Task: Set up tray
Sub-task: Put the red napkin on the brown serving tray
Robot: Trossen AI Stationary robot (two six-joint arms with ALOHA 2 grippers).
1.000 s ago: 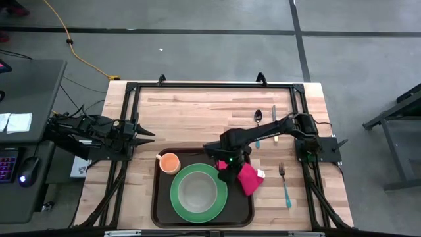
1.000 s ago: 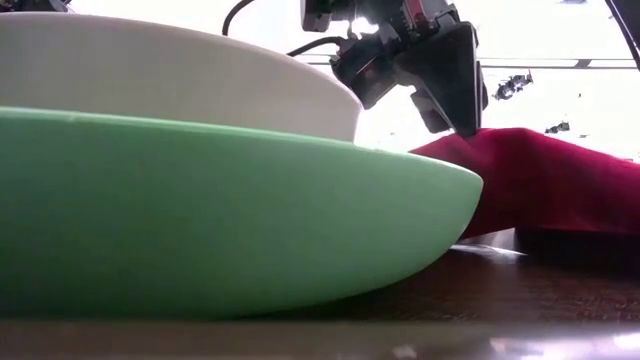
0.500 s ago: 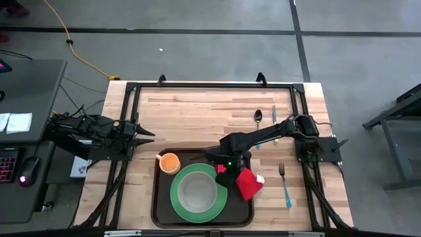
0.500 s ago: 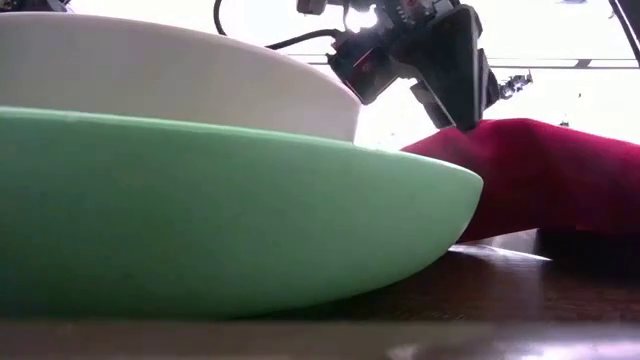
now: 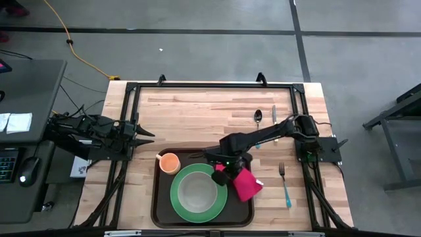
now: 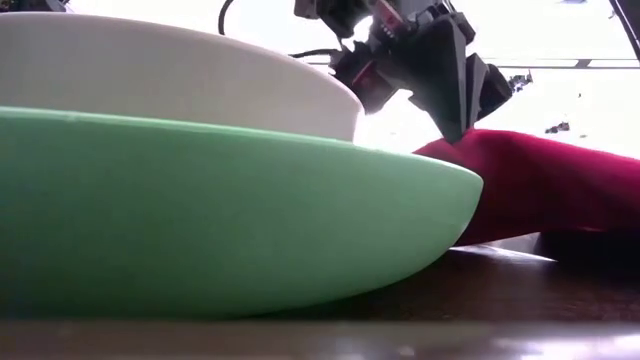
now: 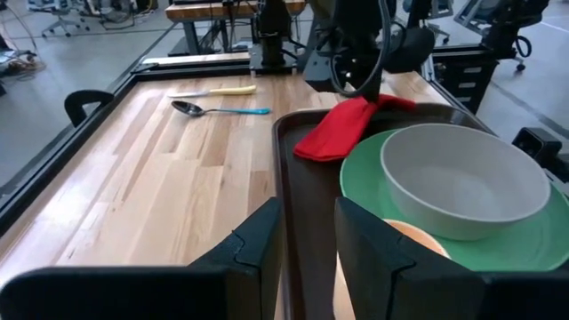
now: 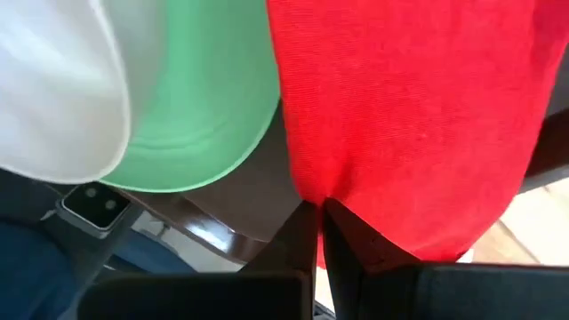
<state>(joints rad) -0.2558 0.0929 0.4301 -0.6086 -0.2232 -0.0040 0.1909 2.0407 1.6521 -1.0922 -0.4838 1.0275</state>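
The dark brown tray (image 5: 161, 204) lies at the table's near edge. On it stand a green plate (image 5: 181, 204) with a white bowl (image 5: 197, 191) in it, and an orange cup (image 5: 170, 162). A red napkin (image 5: 245, 185) lies over the tray's right rim, right of the plate. My right gripper (image 5: 223, 174) is shut on the napkin's end beside the plate; in the low view the gripper (image 6: 452, 128) stands on top of the napkin (image 6: 560, 190). My left gripper (image 5: 147, 136) waits at the table's left edge, open by a narrow gap. My right gripper pinches the red napkin's end nearest the plate (image 8: 331, 197) between its two fingers, coming from above and pointing down. One layer or several, I cannot tell. The rest of the napkin (image 8: 409, 107) lies slack on the tray and over its rim.
A spoon (image 5: 258, 117) and a knife (image 5: 274, 122) lie on the wood at the far right, a fork (image 5: 285, 185) right of the tray. A black metal frame (image 5: 210, 85) rings the table. Bare wood lies between the frame's far bar and the tray.
My right gripper has moved toward the table's near edge and slightly left, staying shut on the napkin and turning a little. The napkin has slid with it along the tray's right rim, closer to the plate.
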